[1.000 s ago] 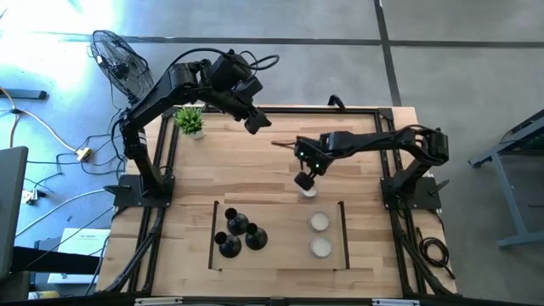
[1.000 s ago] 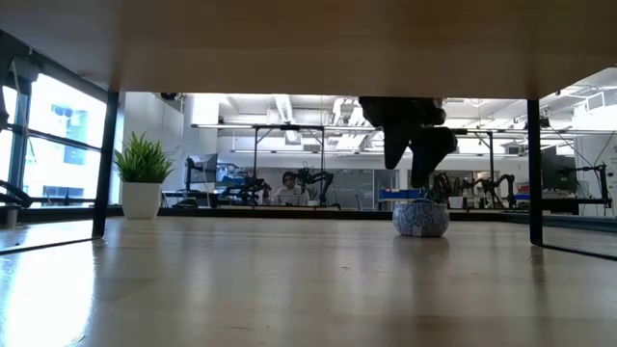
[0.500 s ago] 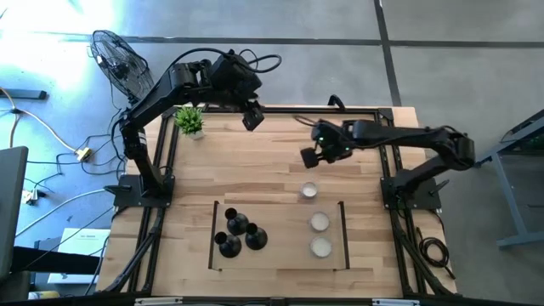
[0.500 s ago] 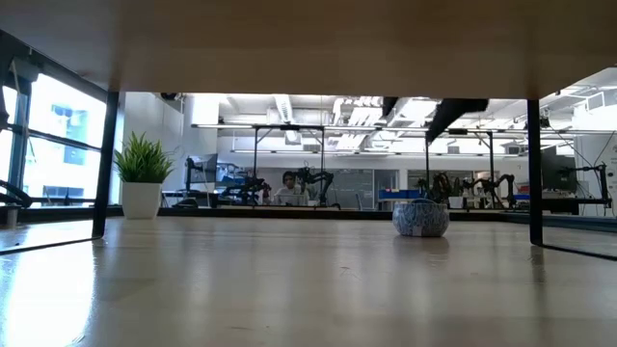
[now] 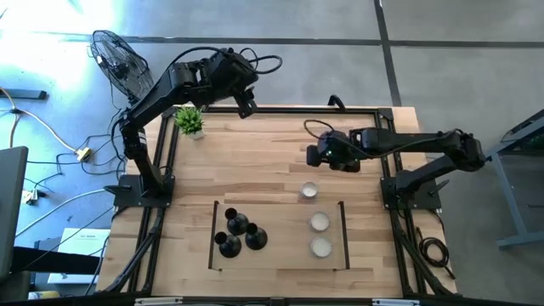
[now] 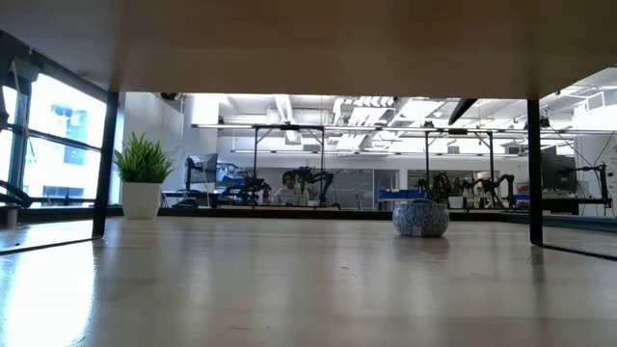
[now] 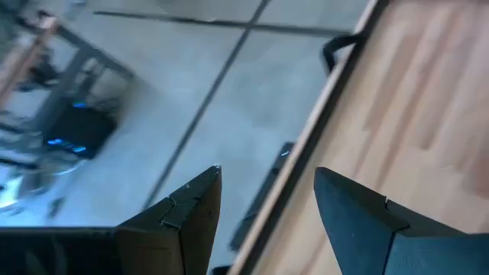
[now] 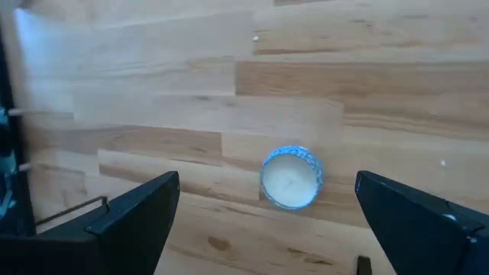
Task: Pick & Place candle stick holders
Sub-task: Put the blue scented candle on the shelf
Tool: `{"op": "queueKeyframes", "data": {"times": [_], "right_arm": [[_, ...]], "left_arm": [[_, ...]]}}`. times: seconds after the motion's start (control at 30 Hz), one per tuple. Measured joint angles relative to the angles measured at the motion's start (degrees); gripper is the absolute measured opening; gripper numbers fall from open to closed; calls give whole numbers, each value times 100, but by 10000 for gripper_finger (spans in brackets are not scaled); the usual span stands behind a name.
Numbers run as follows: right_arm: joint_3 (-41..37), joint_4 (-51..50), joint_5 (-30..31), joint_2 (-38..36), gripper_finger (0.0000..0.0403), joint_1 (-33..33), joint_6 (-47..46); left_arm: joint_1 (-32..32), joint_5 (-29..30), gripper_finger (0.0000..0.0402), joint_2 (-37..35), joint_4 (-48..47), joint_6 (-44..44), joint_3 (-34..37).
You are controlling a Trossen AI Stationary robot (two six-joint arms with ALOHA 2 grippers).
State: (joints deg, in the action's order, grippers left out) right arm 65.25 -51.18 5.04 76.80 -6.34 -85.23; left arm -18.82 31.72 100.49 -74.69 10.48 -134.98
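Observation:
Three black candle stick holders (image 5: pixel 240 235) stand on their round bases in a cluster at the table's near left. No gripper touches them. My left gripper (image 5: pixel 246 108) hangs high over the far edge. It is open with nothing between its fingers (image 7: pixel 267 179). My right gripper (image 5: pixel 314 156) hovers above the table's middle right, open wide (image 8: pixel 267 179) and holding nothing. A small blue-and-white candle cup (image 8: pixel 291 178) stands on the wood below it.
Two more white candle cups (image 5: pixel 319 222) (image 5: pixel 320 247) stand near the front right. A thin black frame (image 5: pixel 214 234) borders the near area. A small green potted plant (image 5: pixel 189 121) sits at the far left corner. The candle cup (image 6: pixel 420 218) also shows in the low view.
My right gripper has risen from the candle cup toward the table's far right and rolled about its axis. The cup stays standing on the table. My left gripper has rolled and swung a little toward the far edge.

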Motion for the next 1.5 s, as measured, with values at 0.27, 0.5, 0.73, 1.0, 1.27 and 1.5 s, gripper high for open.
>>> {"op": "queueKeyframes", "data": {"times": [0.27,0.5,0.73,1.0,1.27,1.5], "right_arm": [[0,-60,186,2,389,337,-759],[0,-80,503,2,389,351,-1021],[0,-73,659,2,389,351,-1097],[0,77,686,4,389,351,-1138],[0,215,720,4,389,351,-1050],[0,213,705,4,389,349,-899]], "left_arm": [[-484,-941,205,-92,-389,-469,20],[-600,-1083,205,-92,-443,-523,270],[-593,-1616,205,-92,-491,-610,278],[-593,-1604,205,-92,-486,-594,278],[-593,-1664,205,-94,-484,-582,278],[-593,-1665,205,-94,-484,-583,278]]}}
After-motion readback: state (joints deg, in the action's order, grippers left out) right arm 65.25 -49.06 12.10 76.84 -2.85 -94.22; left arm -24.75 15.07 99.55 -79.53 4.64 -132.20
